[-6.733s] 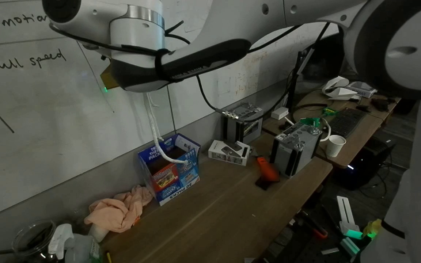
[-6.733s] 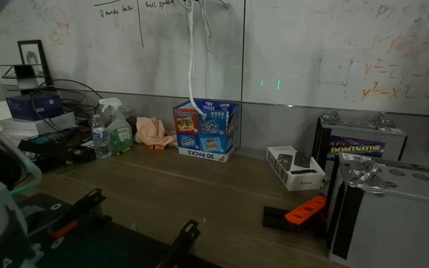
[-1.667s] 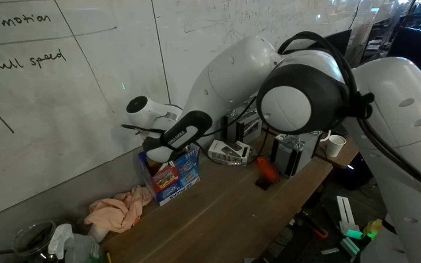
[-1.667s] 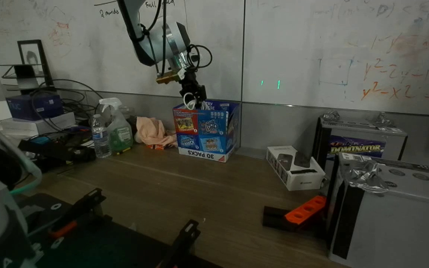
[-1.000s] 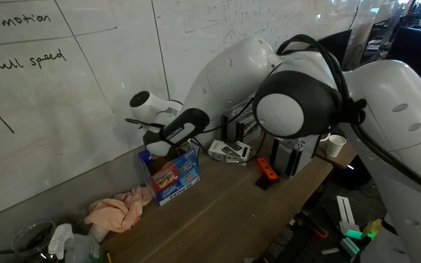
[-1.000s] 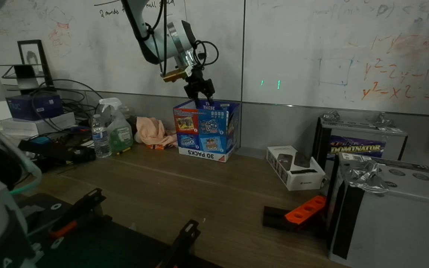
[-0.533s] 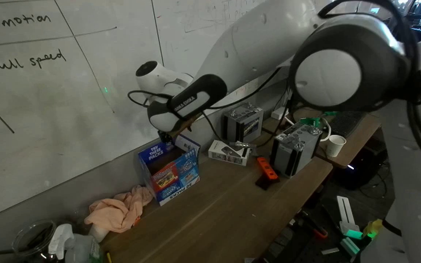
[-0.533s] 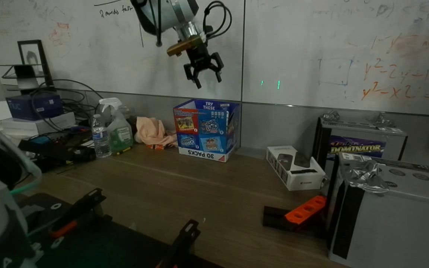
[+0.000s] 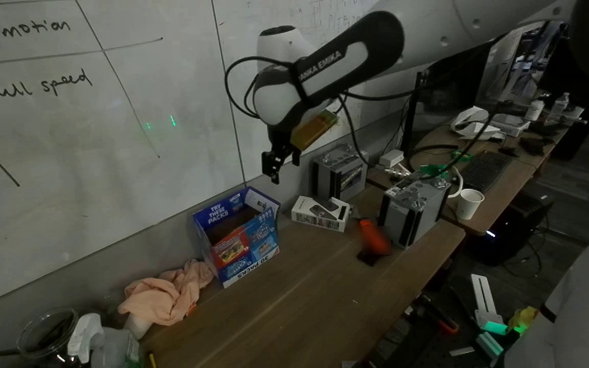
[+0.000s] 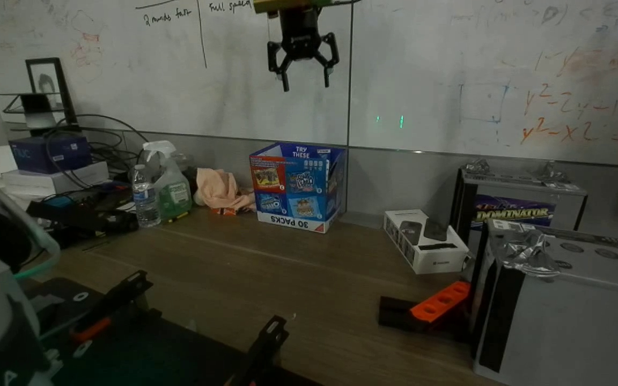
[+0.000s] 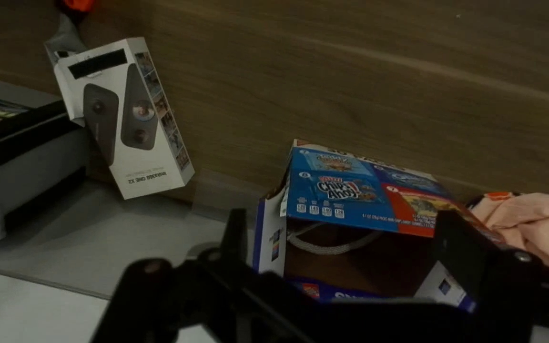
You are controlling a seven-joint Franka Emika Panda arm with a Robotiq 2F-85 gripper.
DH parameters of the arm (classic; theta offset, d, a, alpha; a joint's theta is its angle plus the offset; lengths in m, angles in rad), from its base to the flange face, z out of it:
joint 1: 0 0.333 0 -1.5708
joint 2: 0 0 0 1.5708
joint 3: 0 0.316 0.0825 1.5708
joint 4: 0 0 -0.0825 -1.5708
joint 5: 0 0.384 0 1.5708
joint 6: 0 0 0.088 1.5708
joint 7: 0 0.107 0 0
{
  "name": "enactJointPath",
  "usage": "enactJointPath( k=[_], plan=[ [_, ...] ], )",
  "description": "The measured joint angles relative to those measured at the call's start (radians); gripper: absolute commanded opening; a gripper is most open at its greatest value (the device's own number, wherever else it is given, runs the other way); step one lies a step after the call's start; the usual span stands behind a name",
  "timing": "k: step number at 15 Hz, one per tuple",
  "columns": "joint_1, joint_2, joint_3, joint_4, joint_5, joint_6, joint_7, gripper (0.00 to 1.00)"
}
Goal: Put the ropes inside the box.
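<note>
The rope (image 11: 327,249) is inside the box (image 11: 343,185), below the jaws, so I judge the placing done and the step in hand to be the departure. The jaws are spread, with nothing between them, and hang above the box, well apart from it. If this is all the rope, the next move calls only for clearing off upward — no grasp, no brush against the rim. Whether more rope lies deeper I cannot tell, as the interior is dark.

What shows of the rope is pale and woven-looking, a slack curve sagging beside the printed wall, its ends out of sight. In both exterior views no strand crosses the rim.

The box stands upright on the bench (image 10: 223,268), below the jaws. In the wrist view the carton (image 11: 124,124) lies left of the jaws, the cloth (image 11: 536,224) right of them — neither, I think, matters here.
</note>
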State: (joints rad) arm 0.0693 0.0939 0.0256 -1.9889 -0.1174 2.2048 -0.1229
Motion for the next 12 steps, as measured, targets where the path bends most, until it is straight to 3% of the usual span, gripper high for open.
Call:
enactJointPath(
  k=[4, 12],
  plan=[
    [-0.072, -0.191, -0.037, -0.158, 0.127, -0.089, -0.163, 1.00],
    [-0.113, -0.601, -0.131, -0.367, 0.098, -0.340, -0.229, 1.00]
  ],
)
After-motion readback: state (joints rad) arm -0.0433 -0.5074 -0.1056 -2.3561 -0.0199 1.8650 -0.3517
